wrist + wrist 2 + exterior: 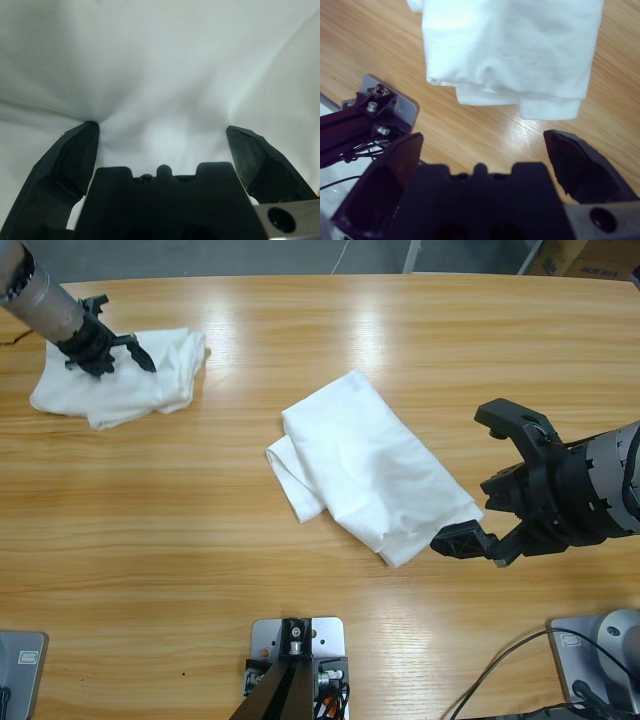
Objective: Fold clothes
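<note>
Only left claw (162, 131) view shows cloth (165, 65) contact.

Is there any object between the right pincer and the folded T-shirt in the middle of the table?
Nothing visible. The right pincer, its jaws open, sits just off the end of the folded T-shirt, with only bare table between them.

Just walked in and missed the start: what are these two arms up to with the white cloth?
Two robot arms are working on white T-shirts laid on a wooden table. The left gripper is pressed down onto a rumpled shirt at the table's far left, jaws open with fabric filling its view. The right gripper sits open at the lower end of a folded shirt near the middle, its jaws just short of the edge. Neither holds anything yet.
</note>
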